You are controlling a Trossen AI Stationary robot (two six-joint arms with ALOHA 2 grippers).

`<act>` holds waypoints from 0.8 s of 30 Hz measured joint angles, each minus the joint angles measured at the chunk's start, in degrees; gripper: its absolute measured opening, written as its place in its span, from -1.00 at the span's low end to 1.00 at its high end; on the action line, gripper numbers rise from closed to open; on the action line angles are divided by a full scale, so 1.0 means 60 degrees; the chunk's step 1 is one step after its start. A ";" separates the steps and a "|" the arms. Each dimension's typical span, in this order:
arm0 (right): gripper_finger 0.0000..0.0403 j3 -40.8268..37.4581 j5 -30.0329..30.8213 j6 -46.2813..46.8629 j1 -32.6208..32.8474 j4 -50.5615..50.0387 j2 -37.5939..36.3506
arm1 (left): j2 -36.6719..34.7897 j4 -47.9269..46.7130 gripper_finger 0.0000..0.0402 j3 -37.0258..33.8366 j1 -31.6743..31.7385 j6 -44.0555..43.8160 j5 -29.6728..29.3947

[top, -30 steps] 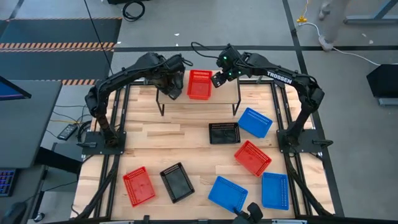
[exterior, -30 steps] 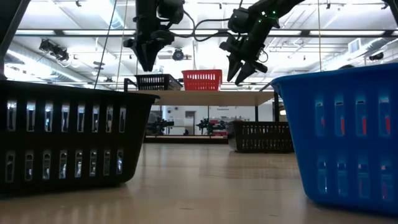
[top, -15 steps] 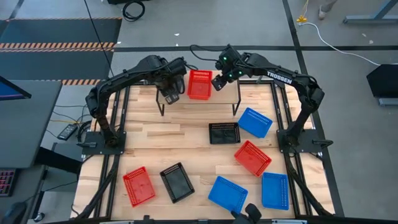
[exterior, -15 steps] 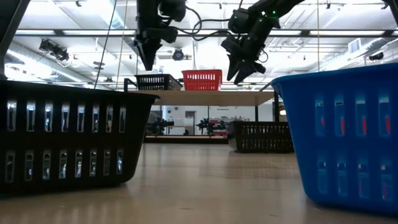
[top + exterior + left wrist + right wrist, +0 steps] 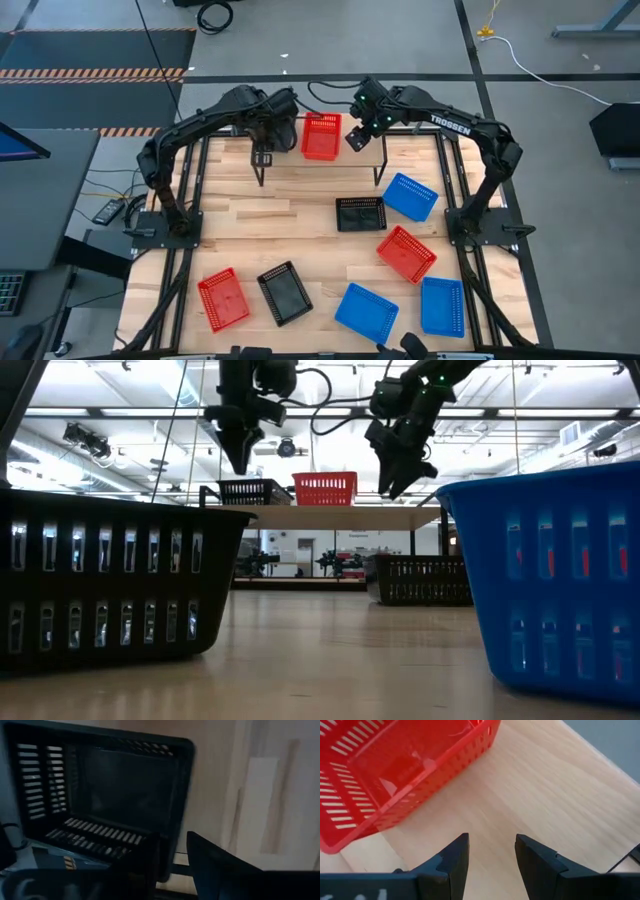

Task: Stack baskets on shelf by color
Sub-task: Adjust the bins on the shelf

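**Two baskets sit on the shelf, both grippers above them**

The red basket [image 5: 321, 136] sits on the middle of the shelf [image 5: 368, 146], its long side running front to back. The right gripper [image 5: 491, 855] hangs beside it, jaws spread, holding nothing. The black basket [image 5: 107, 795] sits at the shelf's left end. The left gripper [image 5: 240, 452] hangs above it, jaws parted, empty.

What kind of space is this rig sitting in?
Probably a robotics lab or workshop in a large industrial hall. The low view shows a high ceiling with strip lights behind the wooden shelf; the high view shows bare grey concrete floor, hazard-striped floor marking and loose cables.
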 joint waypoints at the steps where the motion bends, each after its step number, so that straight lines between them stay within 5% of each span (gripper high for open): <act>1: -0.18 0.0000 0.0005 0.0043 0.0001 -0.0031 -0.0039 | 0.0000 0.0062 -0.48 0.0001 0.0053 0.0113 0.0017; 15: -0.18 0.0000 0.0331 0.0856 -0.0004 0.0382 -0.1369 | 0.0122 0.0043 -0.71 0.0000 0.0355 0.0416 0.1151; 24: -0.18 0.0000 0.0255 0.1687 0.0123 0.0811 -0.2755 | 0.0452 0.0137 -0.50 -0.0015 0.0311 0.0491 0.1645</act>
